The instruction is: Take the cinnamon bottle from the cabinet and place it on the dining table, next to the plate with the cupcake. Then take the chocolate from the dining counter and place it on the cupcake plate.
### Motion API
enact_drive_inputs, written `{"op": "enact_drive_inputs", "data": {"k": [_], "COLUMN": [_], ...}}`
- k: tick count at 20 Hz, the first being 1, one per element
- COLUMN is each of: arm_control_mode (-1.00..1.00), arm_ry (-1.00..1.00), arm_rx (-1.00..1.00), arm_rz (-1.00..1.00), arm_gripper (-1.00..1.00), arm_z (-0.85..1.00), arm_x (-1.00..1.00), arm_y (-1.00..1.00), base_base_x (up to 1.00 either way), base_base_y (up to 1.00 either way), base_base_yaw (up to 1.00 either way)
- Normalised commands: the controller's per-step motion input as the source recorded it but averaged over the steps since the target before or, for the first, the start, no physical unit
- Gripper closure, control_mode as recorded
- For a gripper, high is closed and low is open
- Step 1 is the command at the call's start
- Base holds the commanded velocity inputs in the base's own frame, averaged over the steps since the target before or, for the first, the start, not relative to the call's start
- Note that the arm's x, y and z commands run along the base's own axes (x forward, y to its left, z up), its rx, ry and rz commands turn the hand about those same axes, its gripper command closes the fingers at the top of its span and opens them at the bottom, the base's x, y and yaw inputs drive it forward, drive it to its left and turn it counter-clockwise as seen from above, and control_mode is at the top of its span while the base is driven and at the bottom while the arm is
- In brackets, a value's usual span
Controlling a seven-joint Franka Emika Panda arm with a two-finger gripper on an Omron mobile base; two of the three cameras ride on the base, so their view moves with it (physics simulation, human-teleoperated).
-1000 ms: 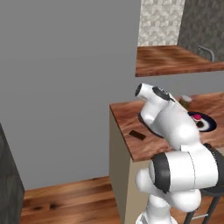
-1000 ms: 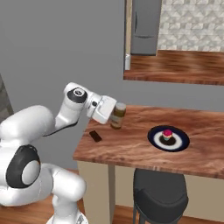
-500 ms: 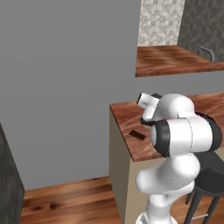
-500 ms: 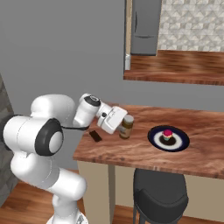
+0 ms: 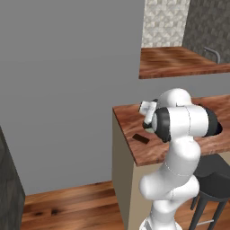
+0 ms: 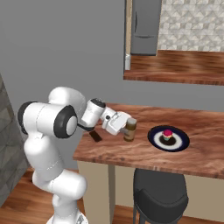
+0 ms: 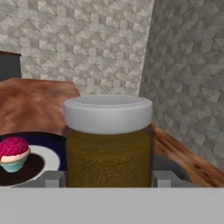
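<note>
My gripper (image 6: 127, 128) is shut on the cinnamon bottle (image 6: 130, 130), a brown jar with a pale grey lid. The bottle stands upright, its base at or just above the dining table (image 6: 131, 155), a short gap left of the cupcake plate (image 6: 180, 141). The red-topped cupcake (image 6: 167, 134) sits on that dark plate. In the hand view the cinnamon bottle (image 7: 108, 140) stands between my fingertips (image 7: 54, 179), with the cupcake (image 7: 14, 153) and plate (image 7: 46, 158) to its left. The chocolate (image 6: 95, 136) lies flat on the wood behind my wrist; the chocolate (image 5: 140, 138) is near the table's left end.
A dark round stool (image 6: 162, 192) stands under the table's near edge. Behind the table is a second wooden counter (image 6: 175, 65) with a faucet (image 5: 213, 53), and a grey fridge (image 6: 144, 26). A grey wall (image 5: 67, 90) closes the left side.
My arm has swung toward the plate, carrying the bottle right and down to the tabletop. The elbow has folded in closer to the table.
</note>
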Motion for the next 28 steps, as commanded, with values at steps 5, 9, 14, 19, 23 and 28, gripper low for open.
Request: {"op": "enact_drive_inputs", "data": {"k": [5,9,14,19,23,28], "arm_control_mode": [-1.0,-1.0,-1.0,-1.0,-1.0,-1.0], "arm_ry": [-0.03,-0.08,-0.12,-0.14,-0.13,-0.17], "arm_rx": [-0.04,-0.09,-0.17,-0.27,-0.26,-0.21], "arm_rz": [-0.07,-0.08,-0.12,-0.09,-0.07,-0.06], "arm_gripper": [1.0,1.0,1.0,1.0,1.0,1.0], "arm_z": [-0.47,-0.32,-0.16,-0.5,-0.84,-0.81], "arm_x": [0.04,0.0,0.08,0.16,0.12,0.0], "arm_y": [0.02,0.11,0.01,0.02,0.1,0.2], "base_base_x": [0.0,0.0,0.0,0.0,0.0,0.0], "base_base_y": [0.0,0.0,0.0,0.0,0.0,0.0], "base_base_yaw": [0.0,0.0,0.0,0.0,0.0,0.0]}}
